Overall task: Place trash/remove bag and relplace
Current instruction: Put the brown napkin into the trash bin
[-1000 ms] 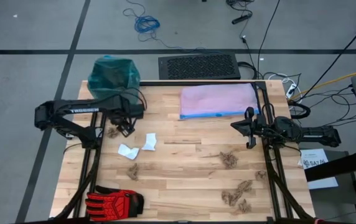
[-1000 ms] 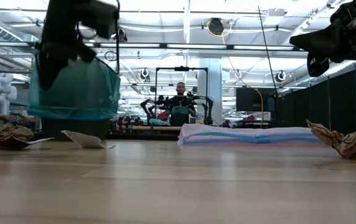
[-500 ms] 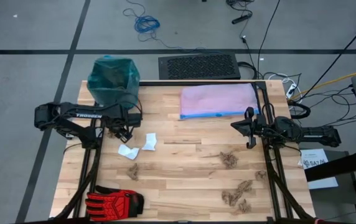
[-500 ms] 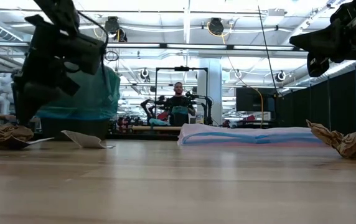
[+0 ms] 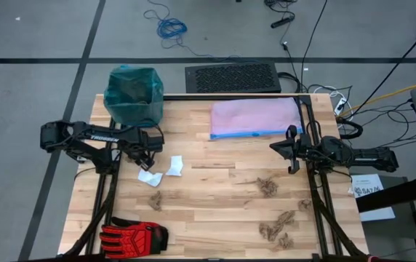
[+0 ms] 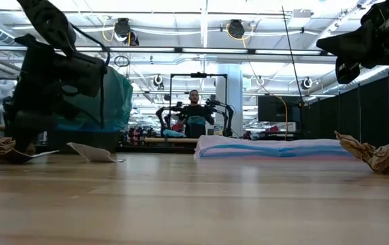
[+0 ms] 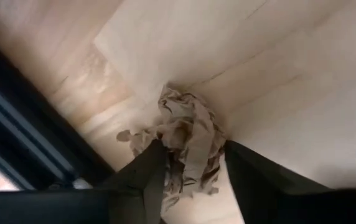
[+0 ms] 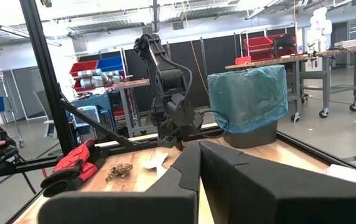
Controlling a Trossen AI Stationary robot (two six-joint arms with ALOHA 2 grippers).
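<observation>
My left gripper (image 5: 138,155) stands low over the table's left side, fingers pointing down around a tan-brown crumpled paper wad (image 7: 187,140), a piece of the trash. The bin with the teal-green bag (image 5: 132,91) stands at the table's far left corner. Two white paper wads (image 5: 150,177) (image 5: 174,165) and more brown shreds (image 5: 155,200) (image 5: 268,186) (image 5: 278,229) lie on the wood. My right gripper (image 5: 292,151) waits shut above the table's right edge. My left gripper has the brown wad between its two fingers, one finger (image 7: 150,168) on each side of its crumpled body (image 7: 193,155). The fingers come from above, pointing down. The wad rests on the table top.
A folded pale lilac bag with a blue rim (image 5: 255,116) lies at the far middle. A red-and-black glove (image 5: 132,236) lies at the near left corner. Dark frame rails (image 5: 106,189) run along both table sides. A person shows in the room behind (image 6: 194,109).
My left gripper has come down from level with the bin's top to the table, drifting a little toward the near left, and now stands over the brown wad. The wad has stayed in place.
</observation>
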